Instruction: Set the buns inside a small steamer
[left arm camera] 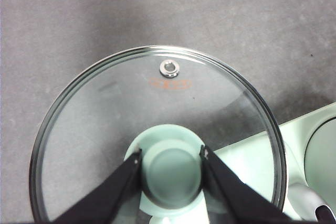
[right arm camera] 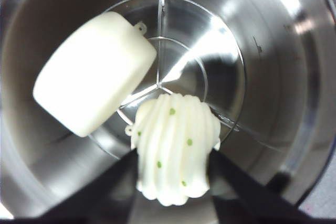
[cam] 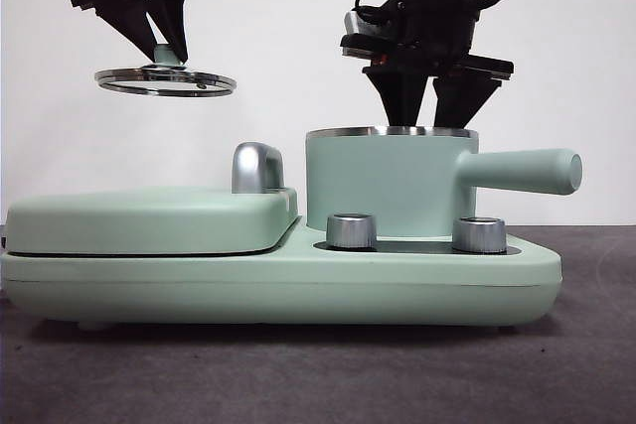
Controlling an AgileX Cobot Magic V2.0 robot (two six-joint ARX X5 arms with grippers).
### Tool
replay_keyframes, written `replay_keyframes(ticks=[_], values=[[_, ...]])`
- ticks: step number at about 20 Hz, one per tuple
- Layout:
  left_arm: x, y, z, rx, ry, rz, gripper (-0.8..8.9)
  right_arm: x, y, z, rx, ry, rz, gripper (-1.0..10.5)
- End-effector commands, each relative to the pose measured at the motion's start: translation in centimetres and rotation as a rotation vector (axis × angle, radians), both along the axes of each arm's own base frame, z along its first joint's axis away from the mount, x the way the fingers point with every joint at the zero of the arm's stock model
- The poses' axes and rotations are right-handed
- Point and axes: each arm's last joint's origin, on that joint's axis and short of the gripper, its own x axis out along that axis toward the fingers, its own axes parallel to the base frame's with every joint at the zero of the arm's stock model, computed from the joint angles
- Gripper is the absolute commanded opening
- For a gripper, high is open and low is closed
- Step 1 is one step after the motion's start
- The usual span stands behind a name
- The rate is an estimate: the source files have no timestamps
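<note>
The small steamer (cam: 388, 186) stands uncovered on the right of the cooker base. Inside it, the smooth bun (right arm camera: 94, 82) lies on the wire rack against the steel wall (right arm camera: 273, 77). Beside it is the ridged bun (right arm camera: 176, 135) with green dots, and my right gripper (right arm camera: 173, 151) is opening around it, both jaws at its sides. In the front view that gripper (cam: 427, 121) reaches down into the pot's rim. My left gripper (left arm camera: 171, 153) is shut on the green knob (left arm camera: 170, 171) of the glass lid (left arm camera: 105, 108). It holds the lid (cam: 164, 79) level in the air, high at the left.
The mint-green cooker base (cam: 298, 285) carries the flat griddle cover (cam: 149, 220) with its chrome handle (cam: 256, 166) on the left. Two steel dials (cam: 351, 230) (cam: 479, 234) face front. The steamer's long handle (cam: 522, 171) sticks out to the right. The table is dark grey.
</note>
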Motion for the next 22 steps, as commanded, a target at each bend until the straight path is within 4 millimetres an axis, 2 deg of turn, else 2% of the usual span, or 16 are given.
replay_keyframes(ticks=[1, 4, 7, 9, 12, 14, 18, 20, 22], values=[[-0.2, -0.1, 1.3, -0.020, -0.057, -0.006, 0.55, 0.6, 0.3, -0.2, 0.001, -0.009, 0.010, 3.1], [-0.2, -0.1, 1.3, -0.020, -0.057, -0.006, 0.55, 0.6, 0.3, -0.2, 0.000, -0.007, 0.009, 3.8], [-0.2, -0.1, 1.3, -0.020, -0.058, -0.006, 0.55, 0.6, 0.3, 0.6, 0.011, -0.025, 0.009, 3.9], [-0.2, -0.1, 1.3, -0.020, -0.057, -0.006, 0.55, 0.5, 0.3, 2.2, 0.022, -0.047, 0.010, 3.9], [-0.3, -0.1, 1.3, -0.027, -0.053, 0.001, 0.55, -0.6, -0.3, 6.0, 0.033, -0.086, 0.027, 3.9], [-0.3, -0.4, 1.3, -0.029, -0.051, -0.003, 0.55, -2.0, -1.2, 8.6, 0.042, -0.123, 0.047, 3.9], [-0.7, -1.6, 1.2, -0.032, -0.041, -0.027, 0.55, -6.5, -3.8, 12.7, 0.049, -0.195, 0.037, 3.9], [-1.0, -2.8, 1.2, -0.033, -0.041, -0.055, 0.55, -9.3, -5.0, 14.5, 0.082, -0.249, 0.041, 3.9], [-1.4, -4.2, 1.2, -0.034, -0.041, -0.089, 0.55, -12.7, -6.4, 15.5, 0.114, -0.283, 0.040, 3.9]])
